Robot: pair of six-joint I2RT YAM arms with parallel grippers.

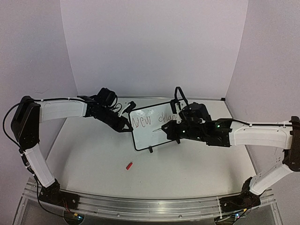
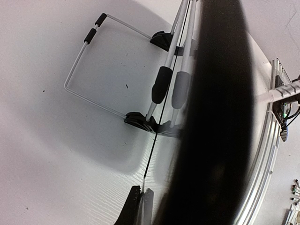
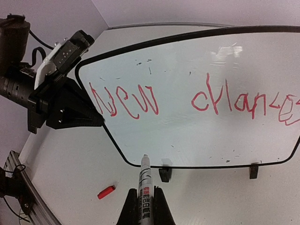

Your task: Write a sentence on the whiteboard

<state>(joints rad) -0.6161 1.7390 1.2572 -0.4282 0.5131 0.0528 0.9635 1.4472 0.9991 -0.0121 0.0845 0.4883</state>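
Red sentence (image 3: pixel 125 101) "New chances", ending perhaps cut off, on whiteboard (image 3: pixel 187 136).

White table (image 1: pixel 93 154), small red cap (image 1: pixel 129 165) lying on it, in front of the whiteboard (image 1: pixel 147 136)

You are seeing open table (image 1: pixel 187 173) stretching in front of the board (image 1: pixel 147 136), with only the cap (image 1: pixel 129 165) lying there, while the left gripper (image 1: pixel 126 125) is blocking its left edge and the stand (image 2: pixel 161 84) is crowding behind.
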